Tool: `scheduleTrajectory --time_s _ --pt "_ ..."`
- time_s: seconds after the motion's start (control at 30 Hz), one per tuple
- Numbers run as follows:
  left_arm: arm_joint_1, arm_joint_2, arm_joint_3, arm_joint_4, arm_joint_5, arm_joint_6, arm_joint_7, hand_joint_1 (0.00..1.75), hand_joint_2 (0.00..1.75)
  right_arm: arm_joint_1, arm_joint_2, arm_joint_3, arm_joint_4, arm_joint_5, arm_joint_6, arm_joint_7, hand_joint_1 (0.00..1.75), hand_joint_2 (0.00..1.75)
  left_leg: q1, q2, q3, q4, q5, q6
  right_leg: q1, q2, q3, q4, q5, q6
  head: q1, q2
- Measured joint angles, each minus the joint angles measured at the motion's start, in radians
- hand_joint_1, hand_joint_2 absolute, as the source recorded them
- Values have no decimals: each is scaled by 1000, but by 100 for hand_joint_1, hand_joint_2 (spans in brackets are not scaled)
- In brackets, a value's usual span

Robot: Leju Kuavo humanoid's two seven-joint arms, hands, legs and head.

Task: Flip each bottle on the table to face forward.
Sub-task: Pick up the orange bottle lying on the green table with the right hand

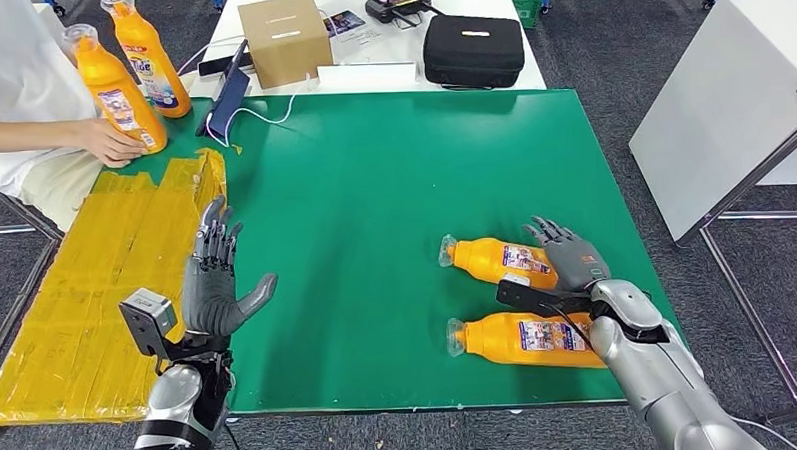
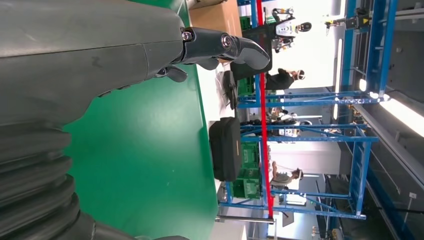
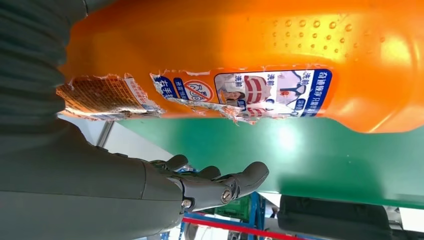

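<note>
Two orange bottles lie on their sides at the right of the green table (image 1: 373, 186): the farther bottle (image 1: 496, 262) and the nearer bottle (image 1: 524, 339), caps pointing left. My right hand (image 1: 568, 257) hovers open at the farther bottle's base, fingers spread, holding nothing. In the right wrist view an orange bottle (image 3: 250, 50) with a torn label lies close beside my right hand (image 3: 210, 185). My left hand (image 1: 216, 281) is raised open over the table's left edge, seen too as the left hand (image 2: 100, 60). Two upright orange bottles (image 1: 120, 90) (image 1: 148, 54) stand far left; a person's hand (image 1: 106, 140) touches one.
A yellow taped sheet (image 1: 97, 296) covers the surface on the left. Behind the green table stand a cardboard box (image 1: 285, 37), a black case (image 1: 473, 49) and a dark blue item (image 1: 228, 101). A white table (image 1: 720, 94) stands to the right.
</note>
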Motion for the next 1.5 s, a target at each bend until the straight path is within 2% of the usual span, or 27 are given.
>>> scheduleTrajectory --time_s 0.23,0.4,0.43,0.53,0.57,0.87,1.0,1.13,1.23,1.3,1.4,1.5 --pt "-4 0 0 4 2 -1 0 0 175 -13 0 8 23 -2 9 0 0 175 0 0 0 0 0 0 0 0 0 0 0 0 0 0" --pt "-11 0 -2 19 11 -5 0 0 175 -53 -2 23 90 -23 54 3 2 175 0 0 0 0 0 0 0 0 0 0 0 0 0 0" --pt "-14 0 -3 23 11 -6 0 0 175 -64 -4 27 110 -26 63 7 21 175 0 0 0 0 0 0 0 0 0 0 0 0 0 0" --pt "-22 0 -6 34 15 -6 0 0 175 -97 -7 42 169 -17 68 32 126 175 0 0 0 0 0 0 0 0 0 0 0 0 0 0" --pt "-24 0 -7 37 17 -6 0 0 175 -107 -7 48 186 -11 63 41 143 175 0 0 0 0 0 0 0 0 0 0 0 0 0 0" --pt "-25 0 -8 45 31 -10 6 0 175 -155 0 78 261 9 53 69 173 175 0 0 0 0 0 0 0 0 1 0 0 0 0 0" --pt "-25 0 -8 50 34 -11 7 0 175 -163 3 86 273 8 46 71 175 175 0 0 1 0 0 0 0 0 1 0 0 0 0 0" --pt "-25 0 -7 50 39 -11 8 0 175 -162 12 87 277 -3 -1 71 175 175 0 0 1 0 0 0 0 0 1 0 0 0 0 0" --pt "-24 0 -6 49 40 -12 13 0 175 -152 33 78 266 -18 -88 71 175 175 0 0 0 0 0 0 0 0 1 1 0 0 0 0" --pt "-23 -1 -7 48 37 -14 22 0 175 -128 64 54 219 -32 -201 66 175 175 0 0 0 0 0 0 0 0 0 1 0 0 0 0" --pt "-26 -2 -19 48 23 -19 40 0 175 -73 125 -3 78 -73 -369 30 175 175 1 0 0 0 0 0 1 0 0 1 0 0 0 0" --pt "-41 -2 -52 49 3 -22 60 0 175 -4 190 -52 -96 -137 -465 -42 175 175 1 0 0 0 0 0 1 -1 -1 1 -1 -1 0 0"
